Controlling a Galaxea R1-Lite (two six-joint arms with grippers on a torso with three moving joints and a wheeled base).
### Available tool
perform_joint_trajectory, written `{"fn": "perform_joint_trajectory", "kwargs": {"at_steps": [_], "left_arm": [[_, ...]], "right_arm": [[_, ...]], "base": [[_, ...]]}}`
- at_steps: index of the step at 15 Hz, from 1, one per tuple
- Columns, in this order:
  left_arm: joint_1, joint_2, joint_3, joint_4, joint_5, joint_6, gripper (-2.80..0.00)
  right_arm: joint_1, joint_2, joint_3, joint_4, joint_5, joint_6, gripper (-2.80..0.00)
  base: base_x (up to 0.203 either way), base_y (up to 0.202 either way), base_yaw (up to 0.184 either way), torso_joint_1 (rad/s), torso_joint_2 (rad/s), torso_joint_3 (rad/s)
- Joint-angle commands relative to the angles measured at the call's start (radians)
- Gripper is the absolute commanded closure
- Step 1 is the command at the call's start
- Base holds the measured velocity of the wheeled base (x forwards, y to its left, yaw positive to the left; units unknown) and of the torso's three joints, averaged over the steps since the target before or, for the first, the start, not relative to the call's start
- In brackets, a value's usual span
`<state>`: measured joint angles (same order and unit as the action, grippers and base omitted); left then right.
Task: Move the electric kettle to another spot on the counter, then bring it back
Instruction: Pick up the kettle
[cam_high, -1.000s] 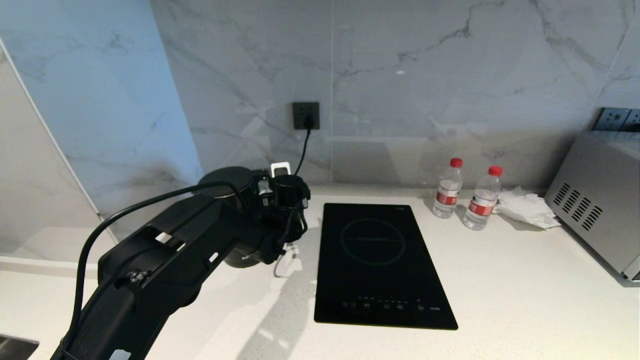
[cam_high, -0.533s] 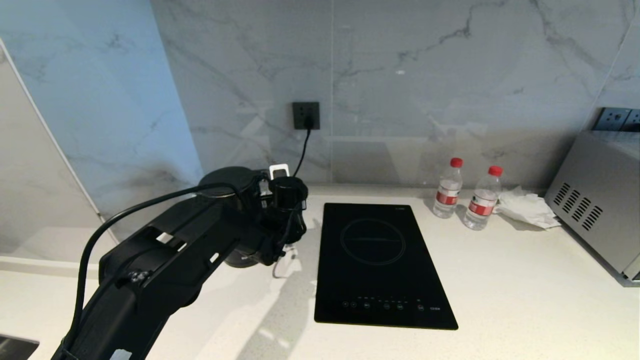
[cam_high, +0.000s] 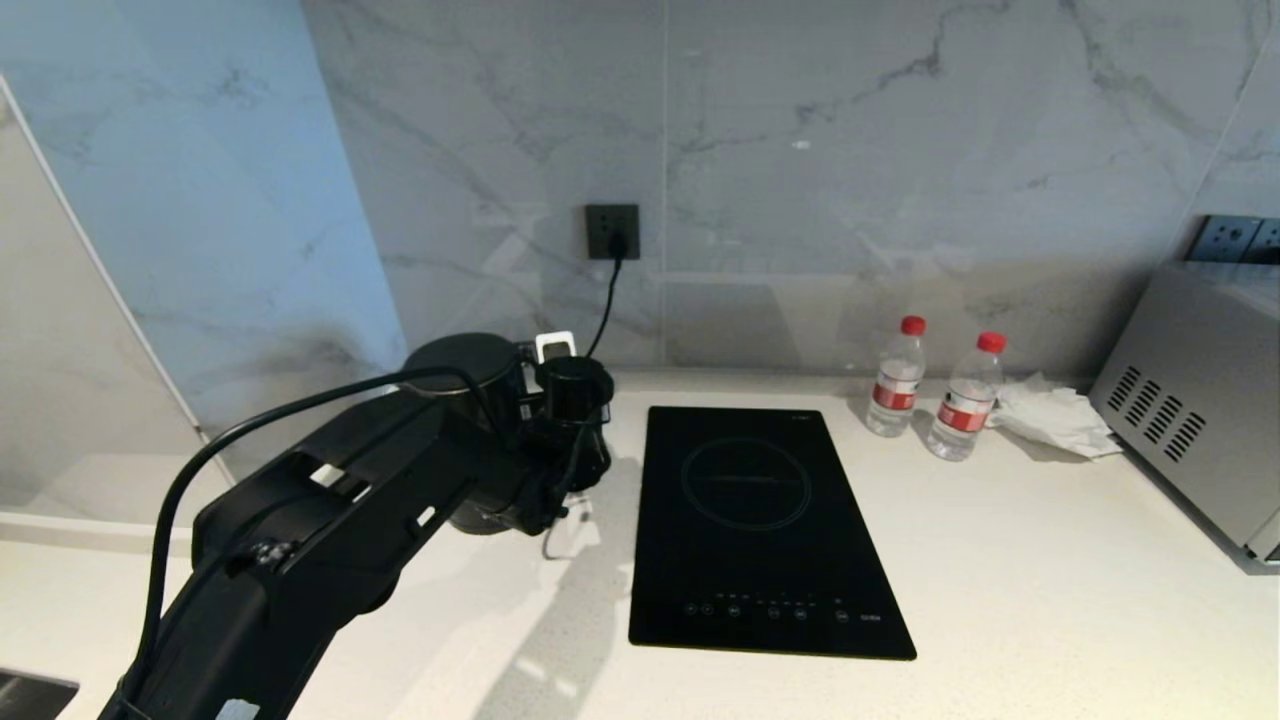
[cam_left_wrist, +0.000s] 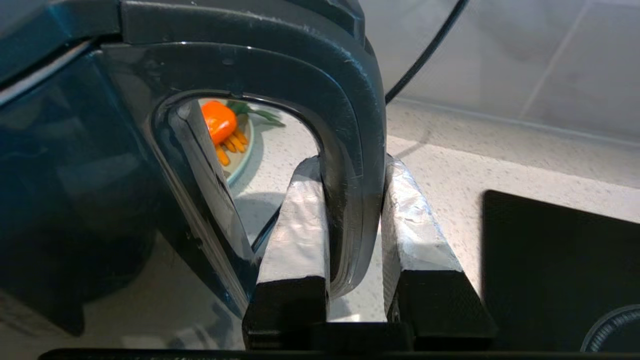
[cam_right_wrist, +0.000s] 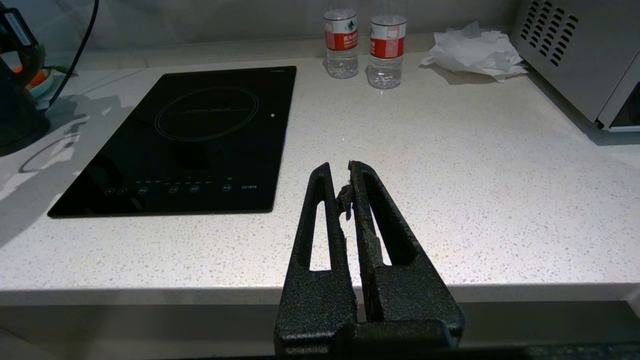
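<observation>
- The left gripper (cam_left_wrist: 352, 170) pinches the black loop handle (cam_left_wrist: 357, 150) of the electric kettle (cam_left_wrist: 75, 165). One silver-wrapped finger (cam_left_wrist: 300, 220) sits inside the loop and the other sits outside it. Both press on the handle.
- In the head view, the left arm (cam_high: 330, 520) reaches across the left side of the counter (cam_high: 1020, 560) and covers most of the kettle. Only the flat round lid (cam_high: 465, 358) and a bit of the dark body show behind it.
- The kettle stands at the back left of the counter, close to the marble wall and to the left of the black hob (cam_high: 760, 530).
- A black cord (cam_high: 603, 300) runs from the wall socket (cam_high: 611, 231) down behind the kettle.
- Through the handle loop, a plate with orange carrot-like things (cam_left_wrist: 222, 127) shows on the counter past the kettle.
- The right gripper (cam_right_wrist: 347, 192) hangs out past the front edge of the counter, well apart from the kettle. Its two black fingers are pressed together and it holds nothing.
- Two water bottles with red caps (cam_high: 930, 390) stand side by side at the back, to the right of the hob.
- A crumpled white tissue (cam_high: 1050, 415) lies just beside the bottles.
- A silver box with vent slots (cam_high: 1200, 400) stands at the far right.
</observation>
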<state>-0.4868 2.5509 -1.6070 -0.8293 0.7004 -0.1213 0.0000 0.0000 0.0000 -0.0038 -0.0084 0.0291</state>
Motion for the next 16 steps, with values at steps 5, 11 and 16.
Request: {"fn": "perform_joint_trajectory", "kwargs": {"at_steps": [5, 11, 16], "left_arm": [[-0.003, -0.064, 0.187, -0.115, -0.004, 0.000, 0.00], [0.014, -0.135, 0.322, -0.185, -0.027, 0.000, 0.00], [0.024, -0.142, 0.482, -0.290, -0.047, 0.001, 0.00]], "right_arm": [[0.000, 0.002, 0.000, -0.001, 0.001, 0.000, 0.00], [0.000, 0.002, 0.000, -0.001, 0.001, 0.000, 0.00], [0.000, 0.002, 0.000, -0.001, 0.001, 0.000, 0.00]], "base": [[0.000, 0.000, 0.000, 0.000, 0.00, 0.000], [0.000, 0.000, 0.000, 0.000, 0.00, 0.000], [0.000, 0.000, 0.000, 0.000, 0.00, 0.000]]}}
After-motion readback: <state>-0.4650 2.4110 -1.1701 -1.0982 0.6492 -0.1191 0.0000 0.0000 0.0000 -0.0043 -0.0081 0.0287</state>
